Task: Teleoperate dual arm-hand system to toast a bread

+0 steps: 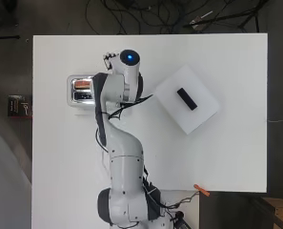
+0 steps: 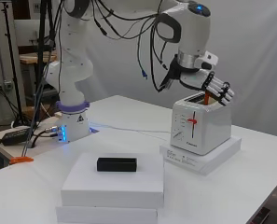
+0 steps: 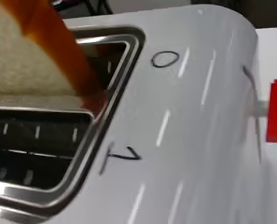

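A white toaster (image 2: 198, 128) stands on a flat white block (image 2: 201, 156) at the table's left side in the overhead view (image 1: 81, 90). A bread slice (image 3: 21, 60) with an orange-brown crust stands partly in one slot, its edge showing under the hand in the side view (image 2: 206, 98). The hand (image 2: 212, 86) hovers just over the toaster's top, fingers spread open beside the slice's upper end. The toaster's red lever (image 2: 192, 120) sits on the side facing the stack with the black bar. The second slot (image 3: 31, 154) holds nothing.
A stack of white blocks (image 2: 114, 186) with a small black bar (image 2: 117, 164) on top lies near the table's right side in the overhead view (image 1: 186, 98). Cables hang from the arm beside the toaster. An orange clip (image 1: 201, 190) sits at the table's front edge.
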`<state>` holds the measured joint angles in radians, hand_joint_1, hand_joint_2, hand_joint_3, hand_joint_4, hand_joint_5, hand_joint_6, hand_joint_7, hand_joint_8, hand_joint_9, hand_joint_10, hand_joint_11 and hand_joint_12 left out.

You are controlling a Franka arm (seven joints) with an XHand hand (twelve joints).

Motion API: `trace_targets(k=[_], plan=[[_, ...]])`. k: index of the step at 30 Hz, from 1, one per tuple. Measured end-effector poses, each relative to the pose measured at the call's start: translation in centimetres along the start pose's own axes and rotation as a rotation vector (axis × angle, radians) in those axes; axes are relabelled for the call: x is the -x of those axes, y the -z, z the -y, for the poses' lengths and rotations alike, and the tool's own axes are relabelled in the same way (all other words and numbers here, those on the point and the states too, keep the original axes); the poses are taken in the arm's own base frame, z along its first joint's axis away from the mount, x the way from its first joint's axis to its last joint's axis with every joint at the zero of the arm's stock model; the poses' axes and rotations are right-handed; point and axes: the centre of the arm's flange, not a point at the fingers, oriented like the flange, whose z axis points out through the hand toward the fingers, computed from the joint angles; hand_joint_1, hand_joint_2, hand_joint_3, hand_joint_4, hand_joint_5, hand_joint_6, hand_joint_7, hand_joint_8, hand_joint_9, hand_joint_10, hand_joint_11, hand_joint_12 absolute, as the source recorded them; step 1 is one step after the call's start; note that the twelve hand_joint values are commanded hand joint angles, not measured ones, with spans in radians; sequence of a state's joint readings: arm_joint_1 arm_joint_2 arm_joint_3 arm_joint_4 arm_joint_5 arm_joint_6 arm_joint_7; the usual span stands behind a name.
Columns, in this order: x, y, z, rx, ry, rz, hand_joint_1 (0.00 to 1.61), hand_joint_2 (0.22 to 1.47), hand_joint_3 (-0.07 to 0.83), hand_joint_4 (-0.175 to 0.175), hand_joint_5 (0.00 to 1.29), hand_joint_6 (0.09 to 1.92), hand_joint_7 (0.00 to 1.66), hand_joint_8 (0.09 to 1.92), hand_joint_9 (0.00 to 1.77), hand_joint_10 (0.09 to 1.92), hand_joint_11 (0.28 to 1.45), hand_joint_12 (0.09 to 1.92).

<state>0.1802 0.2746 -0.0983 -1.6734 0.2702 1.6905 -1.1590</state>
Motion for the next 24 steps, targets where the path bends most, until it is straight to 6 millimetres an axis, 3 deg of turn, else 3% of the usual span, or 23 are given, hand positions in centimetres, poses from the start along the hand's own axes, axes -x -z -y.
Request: trace_targets(k=[5, 8, 15, 21, 24], plan=[[7.5, -1.6, -4.1, 0.001, -0.165, 0.019, 0.01, 1.02, 0.001, 0.035, 0.32, 0.09, 0.23, 0.09, 0.26, 0.09, 0.36, 0.09], [9.5, -3.3, -5.0, -0.009, -0.207, 0.035, 0.0, 0.97, -0.007, 0.048, 0.38, 0.09, 0.24, 0.09, 0.27, 0.09, 0.37, 0.09], [10.9, -6.2, -7.2, -0.033, -0.158, 0.029, 0.0, 0.94, 0.001, 0.051, 0.51, 0.09, 0.32, 0.09, 0.44, 0.09, 0.45, 0.09], [10.7, -8.7, -8.2, -0.054, -0.177, 0.013, 0.01, 0.95, 0.003, 0.064, 0.59, 0.09, 0.34, 0.09, 0.5, 0.09, 0.5, 0.09], [10.6, -10.0, -8.4, -0.052, -0.177, 0.028, 0.02, 0.95, 0.001, 0.044, 0.52, 0.09, 0.32, 0.09, 0.51, 0.09, 0.52, 0.09]])
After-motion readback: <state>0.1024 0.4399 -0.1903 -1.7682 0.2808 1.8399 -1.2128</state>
